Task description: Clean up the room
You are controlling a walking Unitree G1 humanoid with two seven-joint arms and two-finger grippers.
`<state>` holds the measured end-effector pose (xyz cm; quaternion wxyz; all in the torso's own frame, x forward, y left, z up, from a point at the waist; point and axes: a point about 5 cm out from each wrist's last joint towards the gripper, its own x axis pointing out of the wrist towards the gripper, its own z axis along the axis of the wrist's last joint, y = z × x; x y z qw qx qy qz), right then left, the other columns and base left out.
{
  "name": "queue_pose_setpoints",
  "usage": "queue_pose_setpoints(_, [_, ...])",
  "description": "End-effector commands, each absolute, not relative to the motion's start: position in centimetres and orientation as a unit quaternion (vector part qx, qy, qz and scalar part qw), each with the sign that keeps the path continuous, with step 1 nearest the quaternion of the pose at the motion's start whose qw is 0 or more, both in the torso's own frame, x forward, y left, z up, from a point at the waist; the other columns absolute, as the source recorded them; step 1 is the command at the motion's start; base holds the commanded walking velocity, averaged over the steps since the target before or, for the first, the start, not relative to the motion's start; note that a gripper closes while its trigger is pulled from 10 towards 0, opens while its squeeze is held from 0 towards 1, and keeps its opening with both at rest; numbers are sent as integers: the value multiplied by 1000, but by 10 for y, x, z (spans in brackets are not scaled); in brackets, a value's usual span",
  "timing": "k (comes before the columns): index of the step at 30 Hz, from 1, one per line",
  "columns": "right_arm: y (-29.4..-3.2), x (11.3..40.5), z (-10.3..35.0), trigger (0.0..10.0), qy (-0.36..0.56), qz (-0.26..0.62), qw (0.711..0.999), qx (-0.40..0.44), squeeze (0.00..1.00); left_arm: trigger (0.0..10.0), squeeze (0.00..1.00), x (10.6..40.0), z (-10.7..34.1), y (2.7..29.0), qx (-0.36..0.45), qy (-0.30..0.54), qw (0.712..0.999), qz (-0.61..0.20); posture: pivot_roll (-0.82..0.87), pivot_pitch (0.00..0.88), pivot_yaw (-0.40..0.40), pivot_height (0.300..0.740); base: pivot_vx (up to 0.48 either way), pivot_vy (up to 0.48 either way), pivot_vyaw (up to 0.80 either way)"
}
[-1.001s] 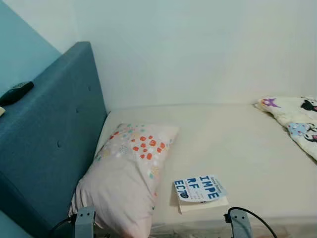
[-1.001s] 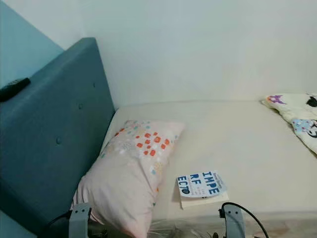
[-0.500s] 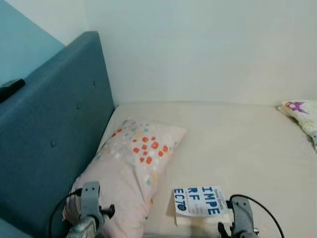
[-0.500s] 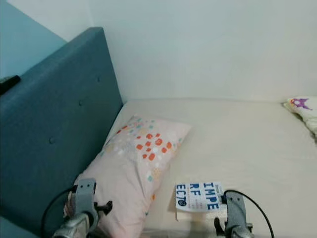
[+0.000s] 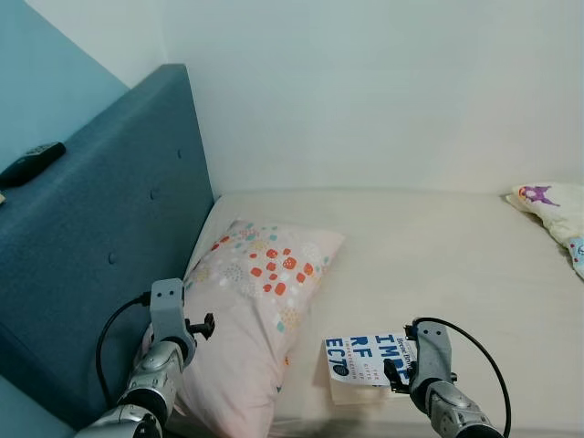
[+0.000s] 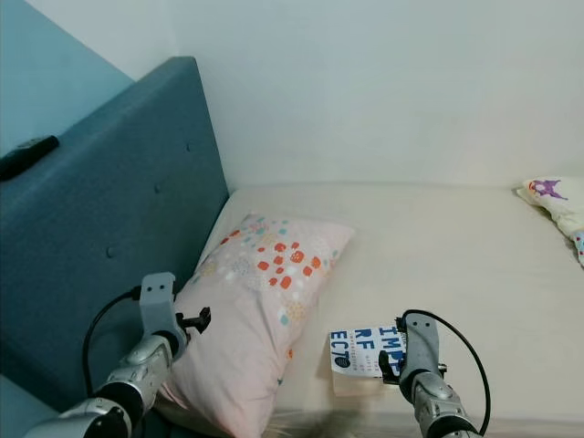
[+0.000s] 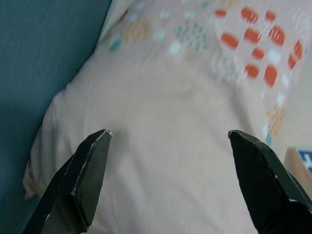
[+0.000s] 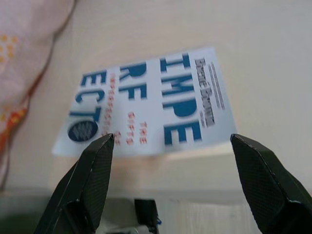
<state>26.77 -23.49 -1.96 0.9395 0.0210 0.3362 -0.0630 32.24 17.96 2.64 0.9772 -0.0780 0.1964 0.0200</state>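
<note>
If we close too early, the right gripper [image 8: 168, 183] may pinch only the cover and bend the book [image 8: 151, 109] (it lies flat at the front edge of the bed [image 5: 456, 265], just beside the pillow [image 5: 251, 310]). Both grippers are spread wide and hold nothing. The left gripper [image 7: 170, 180] hovers over the pillow.

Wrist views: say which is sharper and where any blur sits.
Right wrist view: sharper, the large letters on the book read cleanly, small print soft. Left wrist view: blurrier, the pillow and its coloured spots smeared. In both, the black fingers sit close and dark.
</note>
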Motion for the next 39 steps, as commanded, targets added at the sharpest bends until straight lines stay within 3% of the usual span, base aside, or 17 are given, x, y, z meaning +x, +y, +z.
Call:
queue_pose_setpoints(1, [-231, 277, -12, 10000, 311, -61, 948, 34, 0, 10000, 0, 329, 34, 177, -79, 178, 981, 18, -131, 52, 27, 672, 0, 0, 0])
queue_pose_setpoints(16, [-225, 288, -2, 10000, 283, -46, 957, 46, 0, 10000, 0, 324, 25, 177, 5, 222, 974, 55, -139, 60, 25, 612, 0, 0, 0])
queue_pose_setpoints(29, [-221, 301, 13, 10000, 224, -31, 971, 83, 0, 10000, 0, 339, 43, 159, 14, 186, 982, 21, -157, 93, 37, 557, 0, 0, 0])
queue_pose_setpoints(34, [-210, 317, 39, 10000, 131, 27, 979, 151, 0, 10000, 0, 357, 70, 145, -7, 132, 991, -9, -158, 116, 36, 547, 0, 0, 0])
queue_pose_setpoints(37, [-208, 319, 42, 10000, 123, 36, 979, 158, 0, 10000, 0, 359, 73, 144, -9, 126, 992, -11, -158, 116, 36, 547, 0, 0, 0])
queue_pose_setpoints(39, [-192, 327, 66, 10000, 56, 122, 966, 223, 0, 10000, 0, 367, 90, 139, -37, 90, 995, -31, -154, 133, 36, 547, 0, 0, 0])
